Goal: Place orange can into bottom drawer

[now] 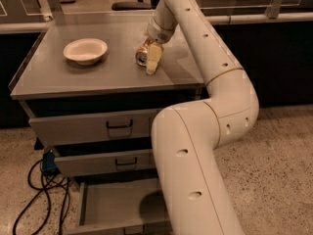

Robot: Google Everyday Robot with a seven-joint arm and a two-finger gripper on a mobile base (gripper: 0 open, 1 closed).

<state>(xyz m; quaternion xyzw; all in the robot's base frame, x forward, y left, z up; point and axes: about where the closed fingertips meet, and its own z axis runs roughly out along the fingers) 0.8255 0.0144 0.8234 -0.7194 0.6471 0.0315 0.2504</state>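
The orange can (142, 54) is lying on its side on the grey cabinet top (73, 80), its silver end facing the camera. My gripper (148, 58) reaches down from the white arm and is closing on the can, with one pale finger (154, 60) showing on the can's right side. The bottom drawer (110, 202) is pulled out below, a shallow grey tray partly hidden by my arm's lower link.
A white bowl (85, 50) sits on the cabinet top to the left of the can. Two upper drawers (93, 126) are closed. Black cables and a blue plug (48, 163) lie on the floor at the left. My thick arm link (190, 180) stands in front of the drawers.
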